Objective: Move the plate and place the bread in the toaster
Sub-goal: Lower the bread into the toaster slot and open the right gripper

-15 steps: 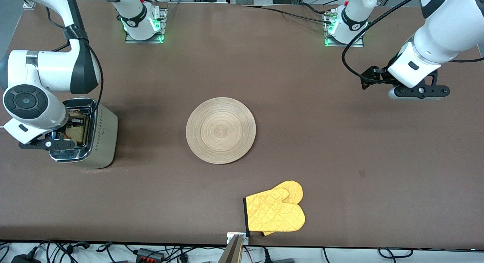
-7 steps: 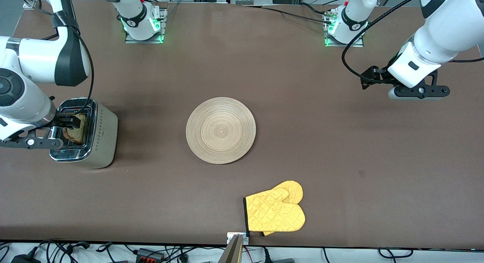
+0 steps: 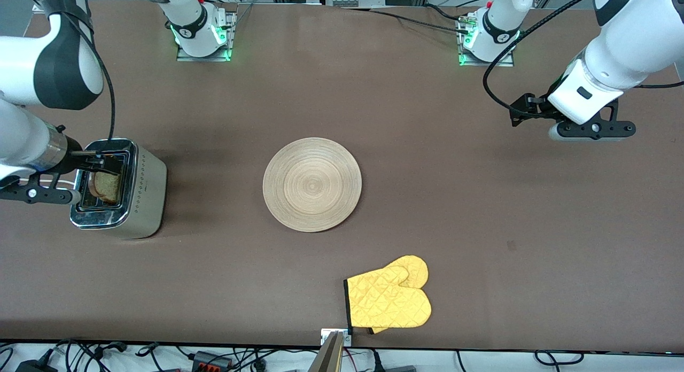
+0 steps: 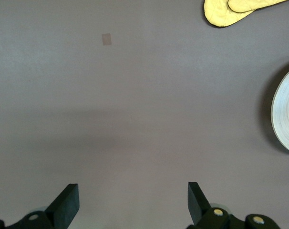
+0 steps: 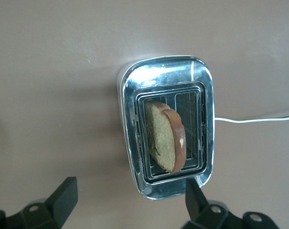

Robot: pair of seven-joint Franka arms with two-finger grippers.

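The silver toaster (image 3: pixel 141 193) stands at the right arm's end of the table. A brown bread slice (image 3: pixel 105 186) leans tilted in one slot, its top sticking out; it also shows in the right wrist view (image 5: pixel 163 136) inside the toaster (image 5: pixel 128 119). My right gripper (image 3: pixel 99 162) is open and empty, above the toaster's end, apart from the bread; in its own view (image 5: pixel 129 202) the fingers stand wide. The wooden plate (image 3: pixel 312 184) lies bare at the table's middle. My left gripper (image 3: pixel 526 111) waits open over bare table (image 4: pixel 131 205), the plate's rim (image 4: pixel 287 114) at the view's edge.
A yellow oven mitt (image 3: pixel 389 300) lies near the table's front edge, nearer to the camera than the plate; it also shows in the left wrist view (image 4: pixel 235 9). The toaster's white cord (image 5: pixel 254 119) runs off over the table.
My right arm has lifted and drawn back from over the toaster toward the table's end. The bread stays in the slot, now uncovered. The left arm has not moved.
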